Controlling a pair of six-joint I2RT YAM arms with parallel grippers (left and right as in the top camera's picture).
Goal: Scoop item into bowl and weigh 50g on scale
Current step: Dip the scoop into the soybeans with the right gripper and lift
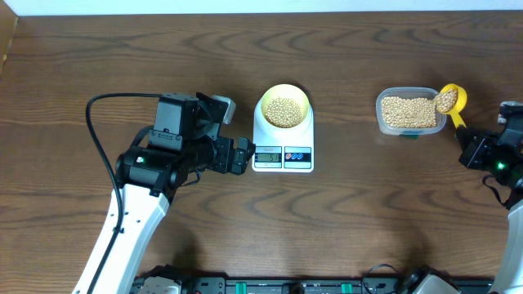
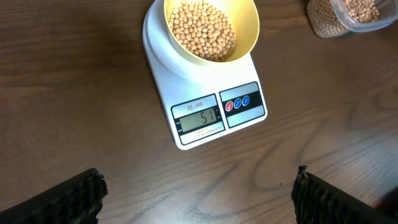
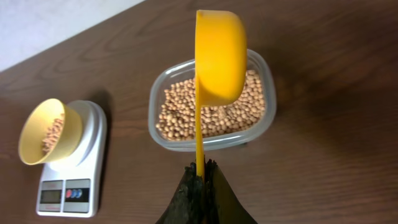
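Note:
The pale yellow bowl point(image 1: 283, 108) point(image 2: 211, 28) point(image 3: 48, 132) sits on the white scale point(image 1: 283, 149) point(image 2: 199, 99) point(image 3: 68, 171) and holds tan beans point(image 1: 283, 112) point(image 2: 203, 29). The display point(image 2: 199, 119) is lit. My left gripper point(image 1: 243, 155) point(image 2: 198, 193) hangs open just left of the scale, with bare table between its fingers. My right gripper point(image 1: 472, 147) point(image 3: 200, 169) is shut on the handle of a bright yellow scoop point(image 1: 450, 100) point(image 3: 219, 56). The scoop holds beans and hovers over the right end of the clear tub point(image 1: 409, 111) point(image 3: 211, 106).
The clear tub of beans stands on the brown wooden table point(image 1: 368, 212), right of the scale. A black cable point(image 1: 102, 139) loops over the left arm. A pale strip point(image 1: 245, 6) borders the far table edge.

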